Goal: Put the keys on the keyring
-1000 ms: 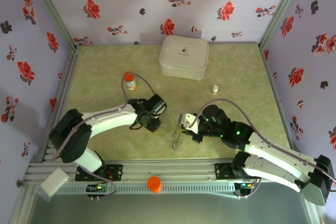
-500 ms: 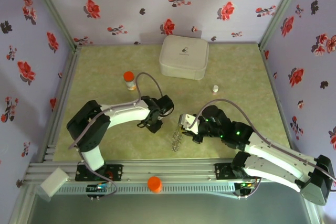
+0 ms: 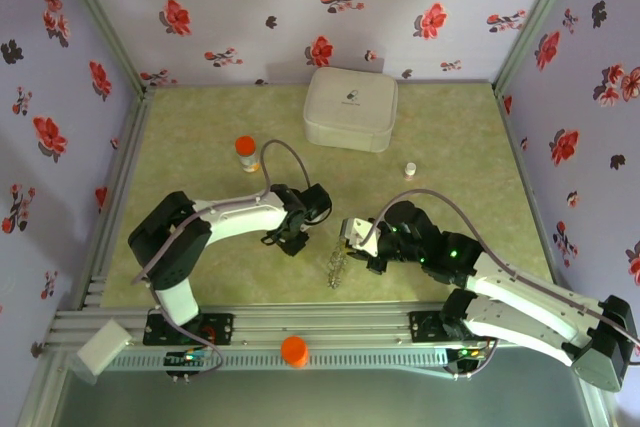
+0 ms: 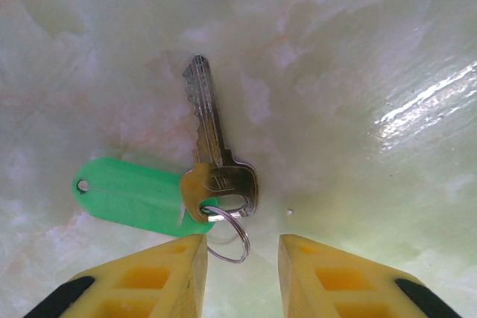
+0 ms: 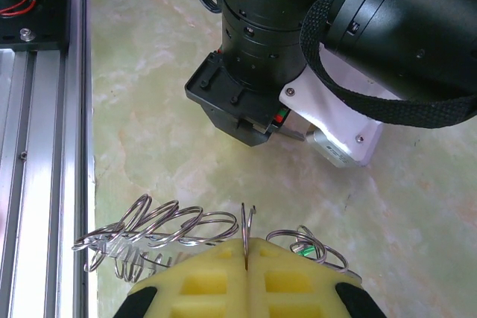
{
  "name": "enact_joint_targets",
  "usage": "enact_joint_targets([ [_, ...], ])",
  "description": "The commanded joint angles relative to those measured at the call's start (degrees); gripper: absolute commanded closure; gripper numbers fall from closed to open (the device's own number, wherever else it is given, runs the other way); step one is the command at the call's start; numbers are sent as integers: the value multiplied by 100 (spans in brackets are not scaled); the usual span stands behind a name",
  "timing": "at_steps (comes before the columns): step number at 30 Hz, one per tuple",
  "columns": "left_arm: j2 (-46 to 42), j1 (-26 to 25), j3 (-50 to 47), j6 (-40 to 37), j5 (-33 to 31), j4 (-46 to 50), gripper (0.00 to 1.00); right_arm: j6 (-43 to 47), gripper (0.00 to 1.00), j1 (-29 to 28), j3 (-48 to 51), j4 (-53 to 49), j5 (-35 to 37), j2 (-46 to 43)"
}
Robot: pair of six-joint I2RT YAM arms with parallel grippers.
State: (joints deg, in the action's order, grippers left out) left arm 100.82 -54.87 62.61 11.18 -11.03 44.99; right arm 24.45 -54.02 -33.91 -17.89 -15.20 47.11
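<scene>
In the left wrist view the keys (image 4: 215, 156) lie flat on the table: metal blades, a green plastic tag (image 4: 127, 196) and a small split ring (image 4: 237, 240). My left gripper (image 4: 242, 249) is open and low over them, its yellow fingers (image 4: 176, 267) on either side of the split ring. In the right wrist view my right gripper (image 5: 246, 249) is shut on one loop of the keyring (image 5: 165, 227), a limp string of wire rings hanging on both sides of the fingers. From above, the keyring (image 3: 336, 267) hangs below the right gripper (image 3: 347, 238), and the left gripper (image 3: 292, 243) is just to its left.
A white case (image 3: 350, 109) sits at the back. An orange-capped bottle (image 3: 245, 152) stands behind the left arm, and a small white vial (image 3: 409, 169) at the right. An orange knob (image 3: 294, 350) rests on the near aluminium rail (image 3: 380, 325). The left arm's wrist (image 5: 276, 50) is close ahead of the right gripper.
The left gripper came down toward the keys, then settled with its jaws a little narrower. The right gripper and keyring stayed put.
</scene>
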Motion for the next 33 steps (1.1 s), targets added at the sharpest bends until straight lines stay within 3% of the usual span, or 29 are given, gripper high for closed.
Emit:
enact_joint_targets([
  [1,169,-32,-82,-115,-136,14,69,88,100,-40,-144,75,-50,-105],
  [12,246,-32,-100,-125,-377,-63,78,100,100,-45,-164,84,-61,-66],
  [19,169,-32,-54,-148,-622,7,89,103,100,-47,-153,84,-68,-71],
  [23,48,-38,-38,-143,-761,37,100,92,100,-39,-148,84,-71,-78],
  [28,-360,-60,-72,-105,-960,-44,100,87,100,-44,-146,81,-71,-77],
  [33,-1238,-43,-364,111,-652,-708,100,69,100,-47,-139,120,-111,-40],
])
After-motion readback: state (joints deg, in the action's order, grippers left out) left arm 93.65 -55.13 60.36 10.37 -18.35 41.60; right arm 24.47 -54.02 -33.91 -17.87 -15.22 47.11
